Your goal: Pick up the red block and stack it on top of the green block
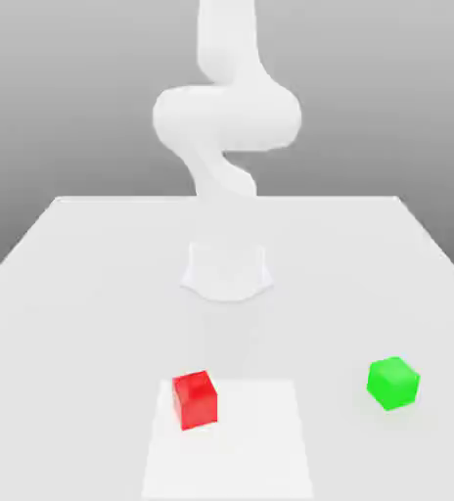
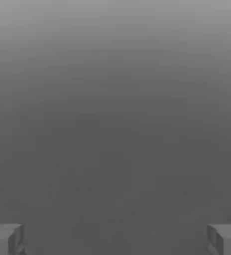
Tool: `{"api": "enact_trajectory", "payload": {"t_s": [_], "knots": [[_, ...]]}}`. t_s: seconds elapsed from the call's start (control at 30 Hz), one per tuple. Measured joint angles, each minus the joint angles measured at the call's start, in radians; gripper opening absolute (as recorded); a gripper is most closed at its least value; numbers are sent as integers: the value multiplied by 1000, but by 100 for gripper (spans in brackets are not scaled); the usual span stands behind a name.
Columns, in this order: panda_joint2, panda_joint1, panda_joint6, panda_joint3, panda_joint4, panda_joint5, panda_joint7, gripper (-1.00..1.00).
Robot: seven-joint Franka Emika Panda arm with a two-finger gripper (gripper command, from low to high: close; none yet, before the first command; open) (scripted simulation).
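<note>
I am seeing the jaws standing wide apart with nothing between them, while the red block and green block are sitting well apart on the counter.

The red block is a plain, glossy bright red, with a lighter top face and slightly deeper red sides, and carries no markings. The green block is an equally plain, glossy bright green, paler on top and unmarked. The bench is a flat, pale grey-white with no pattern; a brighter white rectangular patch lies under the red block. The arm is uniform white. The backdrop grades from mid grey to lighter grey. The claw has 2 dull grey fingers.
</note>
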Motion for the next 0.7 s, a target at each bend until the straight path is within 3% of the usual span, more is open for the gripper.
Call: {"api": "enact_trajectory", "payload": {"t_s": [0.37, 0.57, 0.7], "knots": [[340, -224, 199, 173, -210, -96, 509, 0], [517, -297, 307, 201, -323, -114, 757, 0], [622, -317, 382, 200, -399, -74, 885, 0]]}}
